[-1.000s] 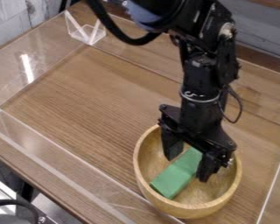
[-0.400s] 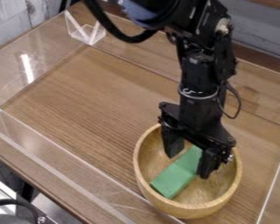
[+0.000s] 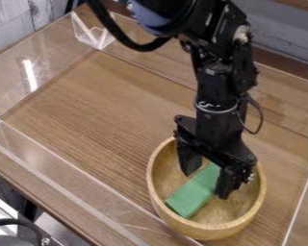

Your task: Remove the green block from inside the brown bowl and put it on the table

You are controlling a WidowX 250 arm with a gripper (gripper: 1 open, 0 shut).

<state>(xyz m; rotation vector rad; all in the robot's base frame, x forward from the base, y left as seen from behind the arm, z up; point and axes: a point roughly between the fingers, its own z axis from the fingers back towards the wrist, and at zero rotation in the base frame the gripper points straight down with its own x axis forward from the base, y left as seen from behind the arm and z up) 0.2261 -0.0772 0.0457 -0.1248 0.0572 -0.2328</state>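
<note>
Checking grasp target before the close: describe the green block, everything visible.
The green block is a small flat bar, bright plain green with a matte look and no markings. It lies inside the brown bowl, tilted, its lower end toward the near left of the bowl and its upper end rising between the fingers of the gripper. The jaws stand open on either side of that end; whether a finger touches it cannot be told. Part of the upper end is hidden behind the fingers.

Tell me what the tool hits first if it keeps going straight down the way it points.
Most likely the green block: the open tool points straight down into the brown bowl, its fingers on either side of the block's upper end. Depth is unclear from this one view; the fingertips might reach the bowl's floor first.
</note>
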